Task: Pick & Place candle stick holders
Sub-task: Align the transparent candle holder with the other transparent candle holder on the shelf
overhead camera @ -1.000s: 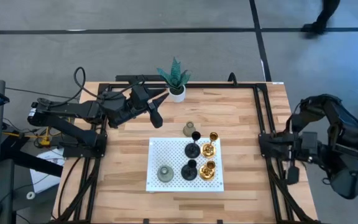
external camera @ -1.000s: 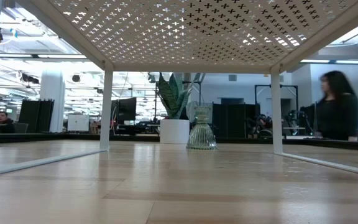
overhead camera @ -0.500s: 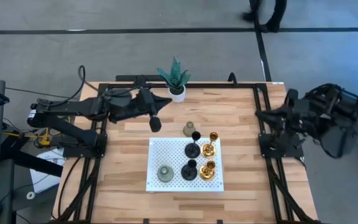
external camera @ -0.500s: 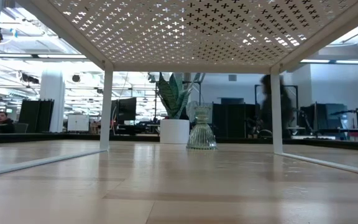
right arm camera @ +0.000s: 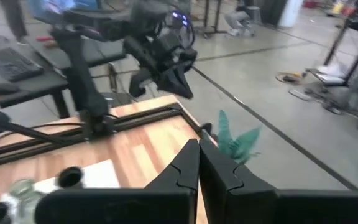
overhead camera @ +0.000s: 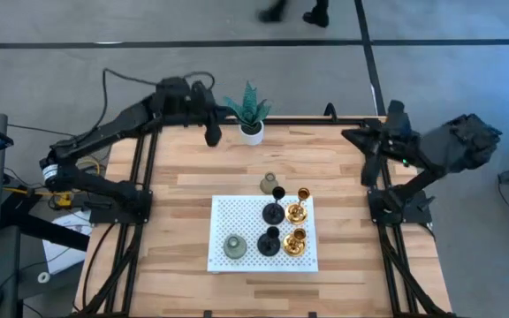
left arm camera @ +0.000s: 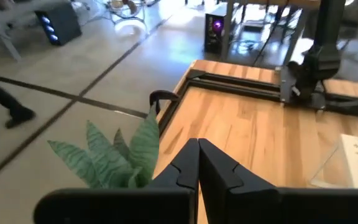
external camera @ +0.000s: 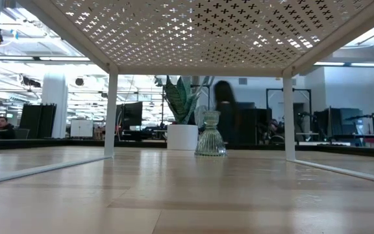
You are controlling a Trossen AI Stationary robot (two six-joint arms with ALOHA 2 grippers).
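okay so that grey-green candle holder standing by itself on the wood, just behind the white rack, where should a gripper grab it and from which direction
Grip the grey-green candle holder at its narrow neck, just below the cup, coming straight down from above. The low view shows it upright, flaring into a wide ribbed bell that fingers would likely slip on. Set the fingers left-right: the white rack and a black holder crowd its near side.

Five small candle stick holders [overhead camera: 284, 226] are standing on a white perforated tray [overhead camera: 237, 218]; a sixth grey-green bell-shaped holder [overhead camera: 269, 183] is sitting just beyond it on the wooden table [overhead camera: 352, 212].
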